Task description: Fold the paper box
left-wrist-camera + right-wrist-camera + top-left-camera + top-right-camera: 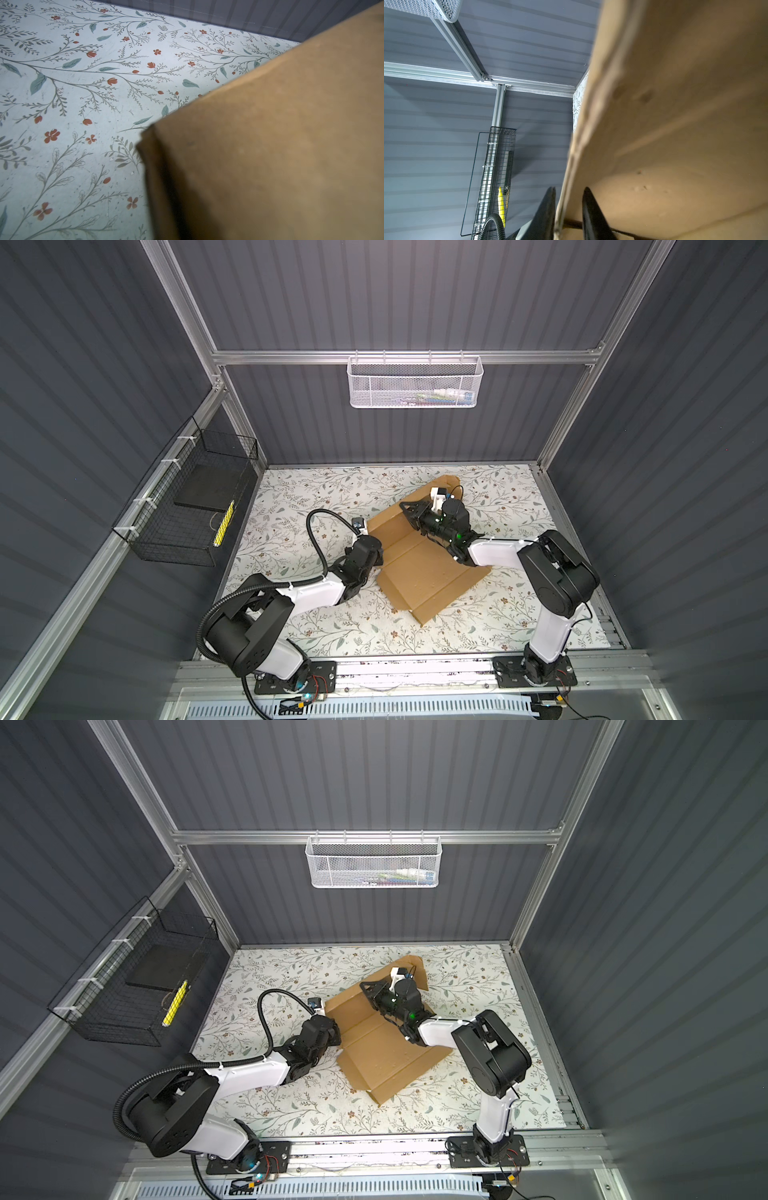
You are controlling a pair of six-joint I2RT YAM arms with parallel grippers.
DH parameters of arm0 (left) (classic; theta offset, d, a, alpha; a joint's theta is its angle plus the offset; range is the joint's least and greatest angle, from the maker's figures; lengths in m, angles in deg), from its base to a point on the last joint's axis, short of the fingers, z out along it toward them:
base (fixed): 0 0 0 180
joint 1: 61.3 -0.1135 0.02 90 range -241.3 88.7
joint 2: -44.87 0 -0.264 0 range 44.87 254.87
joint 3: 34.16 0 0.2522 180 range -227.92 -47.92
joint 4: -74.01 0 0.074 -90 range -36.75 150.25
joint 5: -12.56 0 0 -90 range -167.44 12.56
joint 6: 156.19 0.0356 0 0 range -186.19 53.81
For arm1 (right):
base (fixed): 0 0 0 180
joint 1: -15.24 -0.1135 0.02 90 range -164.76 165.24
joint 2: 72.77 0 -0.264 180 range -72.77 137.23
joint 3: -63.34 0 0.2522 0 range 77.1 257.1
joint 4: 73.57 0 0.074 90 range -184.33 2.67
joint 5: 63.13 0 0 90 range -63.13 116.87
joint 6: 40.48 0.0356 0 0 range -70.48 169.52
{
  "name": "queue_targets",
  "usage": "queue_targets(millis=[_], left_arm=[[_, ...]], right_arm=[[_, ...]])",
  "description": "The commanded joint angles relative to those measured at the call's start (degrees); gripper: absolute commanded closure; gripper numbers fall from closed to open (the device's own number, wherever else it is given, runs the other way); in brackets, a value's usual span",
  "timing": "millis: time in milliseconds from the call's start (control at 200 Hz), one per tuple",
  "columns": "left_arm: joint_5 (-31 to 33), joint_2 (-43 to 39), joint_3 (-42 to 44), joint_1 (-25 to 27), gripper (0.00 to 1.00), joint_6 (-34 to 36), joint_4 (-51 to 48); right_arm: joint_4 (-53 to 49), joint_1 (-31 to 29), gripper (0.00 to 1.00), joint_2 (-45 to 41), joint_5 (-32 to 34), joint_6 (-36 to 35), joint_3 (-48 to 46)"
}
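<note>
— Cardboard position?
— The paper box (419, 568) lies half-formed on the table (316, 497). Its long axis runs diagonally from near-centre to far-right, and the far panel stands raised.
— Right gripper (570, 189)?
— At that panel's edge. Its fingers (591, 212) straddle the board, narrowly parted and apparently not pinching.
— Left gripper (376, 562)?
— Against the box's left edge, with the fingers hidden. Jaw state cannot be told.
— Governing relation?
— The panel sits between the right fingers and the base lies in front of it. Judged: the right arm, being nearer, folds the panel inward.
</note>
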Motion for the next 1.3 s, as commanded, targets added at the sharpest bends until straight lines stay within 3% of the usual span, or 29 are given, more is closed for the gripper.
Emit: queue_targets(millis=[0,790,1296], left_arm=[[1.43,0.05,-1.9,0.39,0.82,1.09,-0.14],[4.25,2.31,-4.04,-0.19,0.89,6.4,-0.25],[0.91,3.95,-4.59,-4.89,0.91,10.25,2.87]], right_arm=[[-1.02,-0.7,0.69,-1.5,-0.7,-0.75,-1.47],[-2.93,-1.61,0.34,-10.74,1.34,-2.57,-11.43],[-10.51,-3.94,0.26,-21.7,5.53,-7.55,-19.69]])
